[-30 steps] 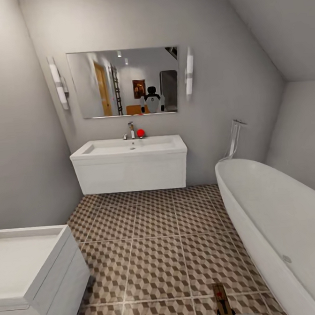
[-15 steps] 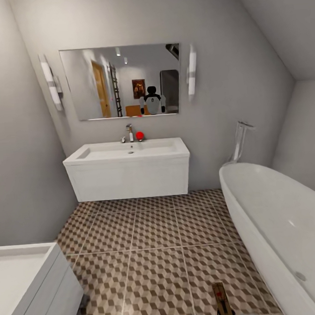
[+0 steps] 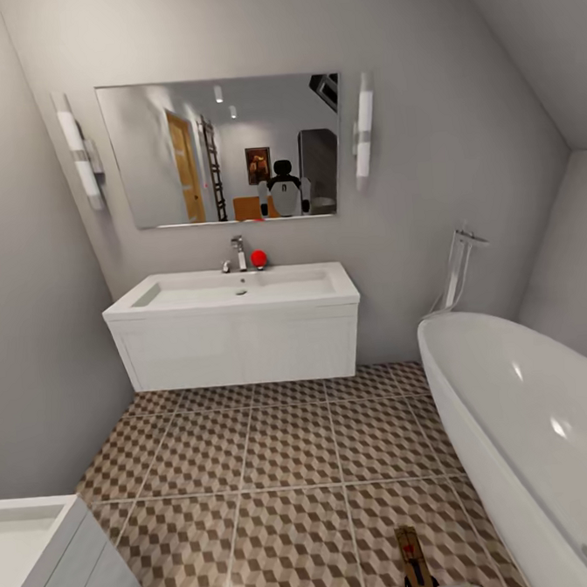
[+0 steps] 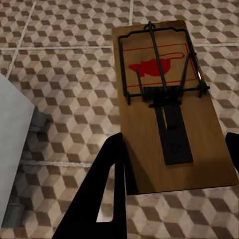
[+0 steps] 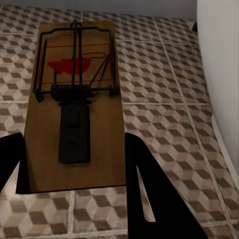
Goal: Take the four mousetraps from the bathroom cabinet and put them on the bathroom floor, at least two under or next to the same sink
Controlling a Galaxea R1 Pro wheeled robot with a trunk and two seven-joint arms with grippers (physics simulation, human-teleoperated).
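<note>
Each tool grips a mousetrap: the left tool clamps one mousetrap by its long edges, and the right tool does likewise with the other mousetrap. They look light, stiff and thin, so keep hold at the plain end. Their long axes run up-frame toward the sink, above the bathroom floor, bait ends leading.

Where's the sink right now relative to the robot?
In the head view the sink is straight ahead against the far wall, under the mirror, with the bathtub to its right and open tiled floor in between.
</note>
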